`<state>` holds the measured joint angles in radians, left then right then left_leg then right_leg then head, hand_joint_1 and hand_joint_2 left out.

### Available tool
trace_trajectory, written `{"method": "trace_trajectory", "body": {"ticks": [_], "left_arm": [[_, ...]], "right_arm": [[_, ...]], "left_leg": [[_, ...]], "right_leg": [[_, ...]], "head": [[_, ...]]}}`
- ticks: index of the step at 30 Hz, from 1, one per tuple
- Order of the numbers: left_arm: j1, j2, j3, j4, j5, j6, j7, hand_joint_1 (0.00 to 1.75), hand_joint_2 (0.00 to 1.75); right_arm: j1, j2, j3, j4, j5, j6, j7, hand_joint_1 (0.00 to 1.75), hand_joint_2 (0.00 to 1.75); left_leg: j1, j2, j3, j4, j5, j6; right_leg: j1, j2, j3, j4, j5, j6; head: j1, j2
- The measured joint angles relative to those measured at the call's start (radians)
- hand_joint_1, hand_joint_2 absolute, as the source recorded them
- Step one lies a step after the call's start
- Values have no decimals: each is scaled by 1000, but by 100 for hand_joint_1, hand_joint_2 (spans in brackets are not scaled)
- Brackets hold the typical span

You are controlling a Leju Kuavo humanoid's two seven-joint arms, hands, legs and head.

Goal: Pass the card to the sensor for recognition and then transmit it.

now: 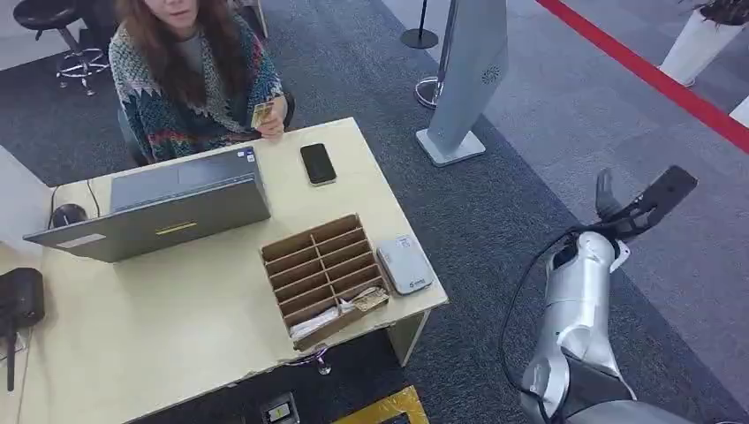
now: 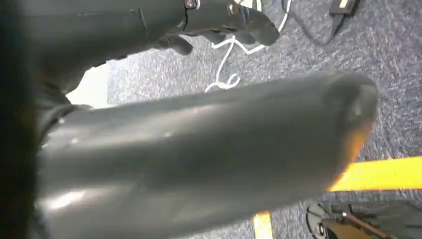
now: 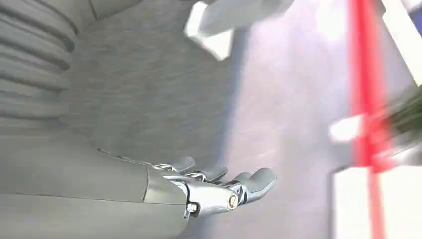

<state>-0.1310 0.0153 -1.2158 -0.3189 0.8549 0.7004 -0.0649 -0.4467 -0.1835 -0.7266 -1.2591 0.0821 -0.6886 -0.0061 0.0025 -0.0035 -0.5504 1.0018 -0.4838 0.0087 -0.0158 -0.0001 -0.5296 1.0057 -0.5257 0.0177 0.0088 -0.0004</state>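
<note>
Table [image 1: 177, 318]: pale wood, filling the lower left and middle of the head view.
Person [image 1: 190, 75]: seated behind the table at upper left, in a patterned sweater.
Laptop [image 1: 163, 212]: grey, open, left of centre on the table, its back toward me.
My right arm [image 1: 578, 309]: silver, rising in the lower right of the head view, off to the side of the table over grey carpet.
Card holder [image 1: 322, 276]: brown slotted box near the table's near right edge; some cards or papers lie at its near end.
Sensor [image 1: 404, 265]: I take the small grey flat box just beside the holder, at the table's right edge, for the reader.
My right hand [image 1: 649, 201]: dark, raised at mid right of the head view, fingers [image 3: 249, 180] stretched apart and holding nothing, well apart from the table.
My left hand [image 2: 234, 20]: at the top of its wrist view over carpet and a white cable; fingers curled somewhat, whether closed I cannot tell; I see nothing in it.
Phone [image 1: 318, 163]: black, flat on the far right part of the table.
Card [image 1: 262, 113]: yellowish, held up in the person's hand at upper centre-left, above the far table edge. I judge it light, thin, stiff and slick; I would pinch it by a free edge, flat faces between thumb and finger, opposite the person's grip.
</note>
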Motion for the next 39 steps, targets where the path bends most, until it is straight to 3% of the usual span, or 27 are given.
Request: {"method": "trace_trajectory", "body": {"ticks": [3, 7, 12, 16, 19, 27, 32, 39], "left_arm": [[2, -1, 0, 1, -29, -3, 45, 0, 0], [3, -1, 0, 1, -60, -13, 69, 0, 0], [1, -1, -10, 1, -102, -19, 70, 0, 0], [-17, 0, -19, 1, -127, -24, 70, 0, 0], [-28, -1, -26, 1, -141, -31, 72, 0, 0], [-41, 2, -35, 1, -169, -54, 93, 0, 0], [-41, 4, -35, 1, -168, -63, 93, 0, 0], [-40, 9, -35, 1, -165, -67, 93, 0, 0]], "right_arm": [[-10, -30, 133, -106, 155, 0, 68, 0, 175], [-37, -117, 383, -219, 386, 8, 180, 0, 175], [-67, -199, 631, -311, 676, 113, 298, 0, 175], [-116, -248, 832, -372, 828, 181, 340, 0, 175], [-126, -266, 932, -398, 874, 230, 344, 0, 175], [-177, -278, 1203, -395, 974, 438, 338, 0, 175], [-204, -272, 1324, -371, 930, 479, 344, 0, 175], [-232, -262, 1410, -328, 896, 497, 343, 0, 175]], "left_leg": [[0, -1, -2, 0, 0, 0], [-1, 0, -2, 0, 0, 0], [-1, -5, -4, 0, 1, 1], [0, -6, -4, 0, 2, 0], [1, -7, -5, 0, 2, 0], [1, -7, -6, 0, 2, 0], [1, -7, -7, 0, 2, 0], [1, -7, -7, 0, 2, 0]], "right_leg": [[0, -1, 0, 0, 0, 0], [0, 0, -2, 0, 0, 0], [-1, -5, -3, 0, 0, 0], [0, -5, -3, 0, 0, 0], [1, -6, -3, 0, 0, 0], [1, -6, -4, 0, -1, -1], [1, -6, -5, 0, -1, -1], [1, -5, -6, 0, -1, -1]], "head": [[0, 0], [0, 0], [0, 0], [0, 0], [0, 0], [0, 0], [0, 0], [0, 0]]}}
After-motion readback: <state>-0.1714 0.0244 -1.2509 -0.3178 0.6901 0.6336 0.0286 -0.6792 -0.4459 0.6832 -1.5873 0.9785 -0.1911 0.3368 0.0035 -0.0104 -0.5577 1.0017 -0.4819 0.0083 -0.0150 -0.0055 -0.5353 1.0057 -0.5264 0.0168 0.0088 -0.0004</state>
